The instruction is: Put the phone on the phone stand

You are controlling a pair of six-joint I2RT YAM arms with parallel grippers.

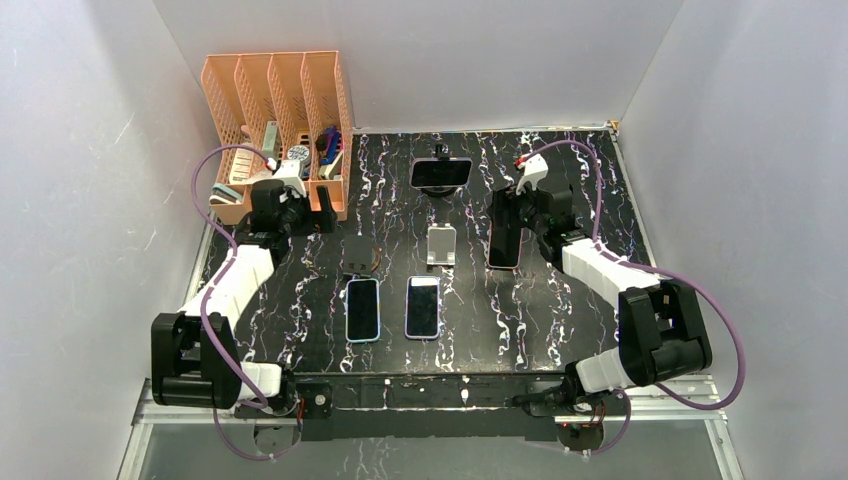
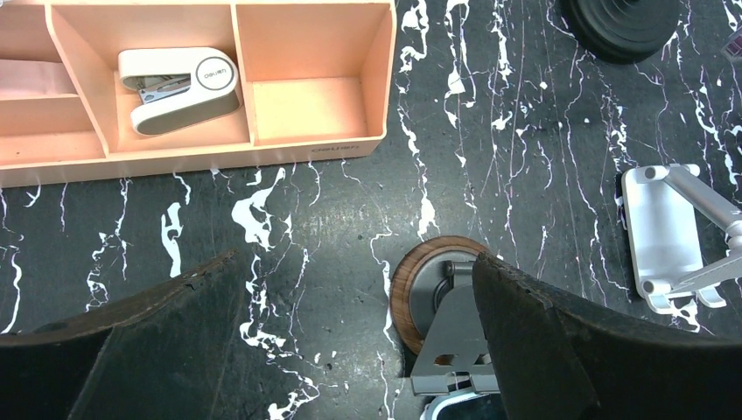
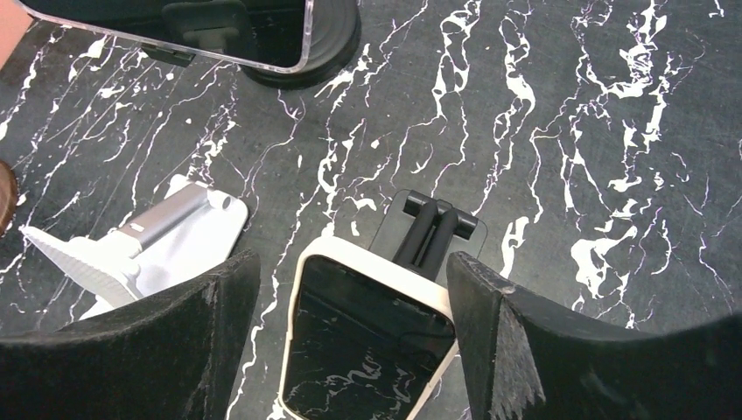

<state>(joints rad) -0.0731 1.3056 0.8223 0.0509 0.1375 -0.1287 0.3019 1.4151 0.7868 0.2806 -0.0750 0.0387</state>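
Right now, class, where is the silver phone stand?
In the top view, the silver phone stand sits mid-table, between the wood-based stand to its left and the cream-cased phone below the right gripper to its right.

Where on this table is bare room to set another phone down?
Bare tabletop between the right-hand flat phone and the right arm, also between the left-hand flat phone and the left arm. Crowded in the middle: silver stand, wooden-base stand, upright phone.

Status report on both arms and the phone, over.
Right gripper open, straddling cream phone resting on black stand. Left gripper open, above wood-base stand. Nothing in the way.
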